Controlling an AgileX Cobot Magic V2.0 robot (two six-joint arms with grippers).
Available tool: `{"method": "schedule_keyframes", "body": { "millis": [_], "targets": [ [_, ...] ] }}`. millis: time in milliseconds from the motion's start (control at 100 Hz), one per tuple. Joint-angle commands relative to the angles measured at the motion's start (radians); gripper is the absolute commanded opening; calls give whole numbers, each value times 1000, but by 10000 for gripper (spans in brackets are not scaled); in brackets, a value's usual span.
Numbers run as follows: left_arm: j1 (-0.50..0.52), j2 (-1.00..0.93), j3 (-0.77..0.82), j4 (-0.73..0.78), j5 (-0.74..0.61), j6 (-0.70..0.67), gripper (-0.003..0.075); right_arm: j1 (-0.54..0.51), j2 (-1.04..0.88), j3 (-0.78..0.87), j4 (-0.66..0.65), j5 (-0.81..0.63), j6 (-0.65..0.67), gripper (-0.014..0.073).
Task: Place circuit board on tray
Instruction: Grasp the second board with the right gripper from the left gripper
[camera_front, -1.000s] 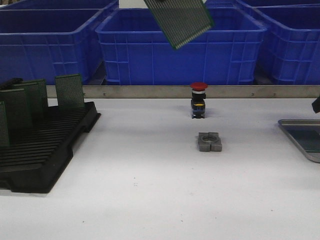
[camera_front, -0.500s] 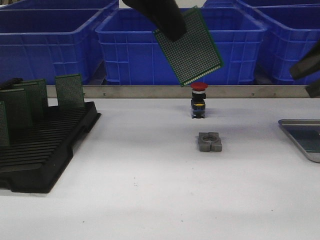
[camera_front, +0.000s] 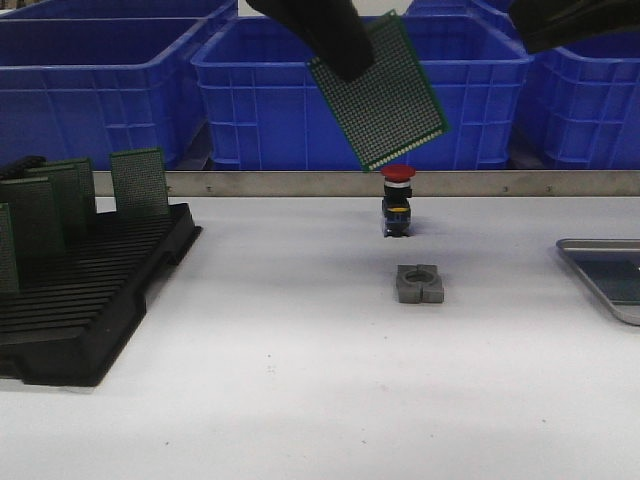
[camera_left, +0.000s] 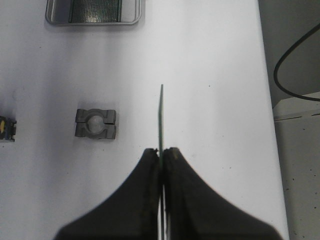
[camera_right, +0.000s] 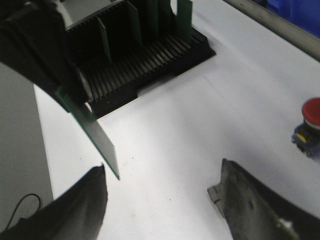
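Observation:
My left gripper (camera_front: 340, 55) is shut on the upper corner of a green perforated circuit board (camera_front: 385, 100) and holds it tilted, high above the table middle. In the left wrist view the board (camera_left: 161, 117) shows edge-on between the closed fingertips of that gripper (camera_left: 161, 151). The silver-grey tray (camera_front: 585, 262) lies at the table's right edge; it also shows in the left wrist view (camera_left: 93, 22). My right gripper (camera_right: 162, 175) is open and empty, up at the top right (camera_front: 570, 20). It faces the held board (camera_right: 92, 130).
A black slotted rack (camera_front: 90, 290) with several upright green boards stands at the left. A red-capped button (camera_front: 397, 200) and a grey clamp block (camera_front: 419, 284) sit mid-table. Blue crates (camera_front: 350, 100) line the back behind a metal rail.
The left gripper has brought the board down into view and holds it steady. The right arm has risen from the right edge to the top right.

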Motion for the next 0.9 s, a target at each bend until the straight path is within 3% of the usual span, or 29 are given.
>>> {"method": "schedule_keyframes", "body": {
  "millis": [0,320,750,890],
  "targets": [
    [-8,-50,-25,-59,33,-10,-18,40,-52,-30,49,137,-77,505],
    [-8,-50,-25,-80,33,-10,-18,158,-49,-29,41,18,-109,505],
    [-8,-50,-25,-80,33,-10,-18,194,51,-27,40,-6,-98,504],
    [-8,-50,-25,-80,33,-10,-18,219,91,-27,40,-5,-98,447]
  ]
}}
